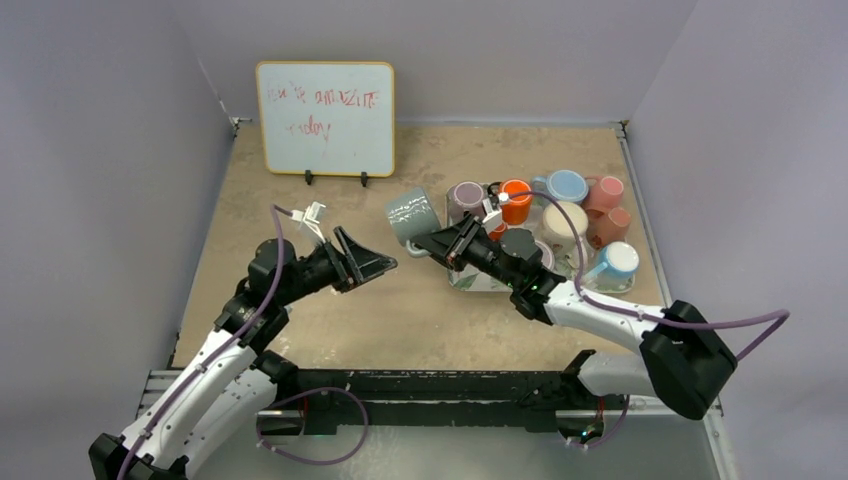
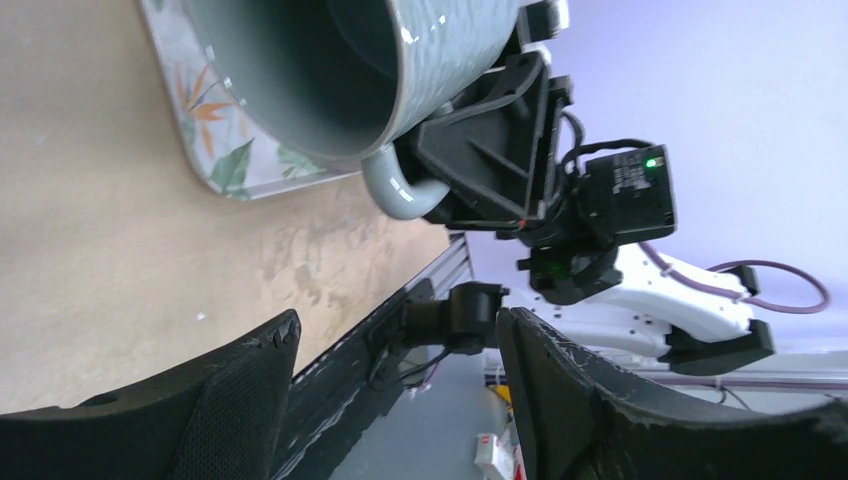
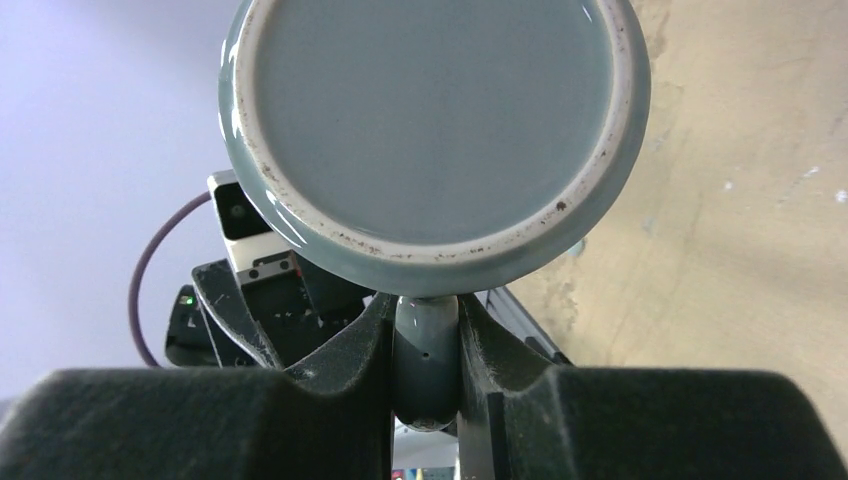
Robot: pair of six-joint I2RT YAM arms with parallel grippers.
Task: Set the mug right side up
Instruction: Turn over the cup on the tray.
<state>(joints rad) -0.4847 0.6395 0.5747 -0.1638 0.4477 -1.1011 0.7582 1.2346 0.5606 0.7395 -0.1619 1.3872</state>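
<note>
At the back left of the tan table (image 1: 300,330), a whiteboard (image 1: 325,118) with red scribbled writing stands upright on two small feet. Nearer and just right of it, the left gripper (image 1: 368,268) points toward the middle of the table. Its jaws are spread wide with nothing between them, and the left wrist view shows its two padded fingers (image 2: 235,400) well apart, facing the mug's mouth.

Just right of that gripper, the grey-green mug (image 1: 410,215) hangs in the air on its side, near the left edge of the tray. Its open mouth is turned toward the left gripper and its flat base toward the right arm. The handle (image 3: 427,365) sits at the mug's lower side, and the right gripper (image 1: 432,243) is clamped tight on it, one finger pressed against each side of the loop.

Further right, a leaf-patterned tray (image 1: 470,283) lies flat on the table, partly hidden under the right arm. A cluster of other mugs crowds the tray area: a purple mug (image 1: 465,198), an orange mug (image 1: 516,200), a light blue mug (image 1: 567,186), a cream mug (image 1: 565,222), two pink mugs (image 1: 605,192) and, nearest, a blue-and-white mug (image 1: 617,260).
</note>
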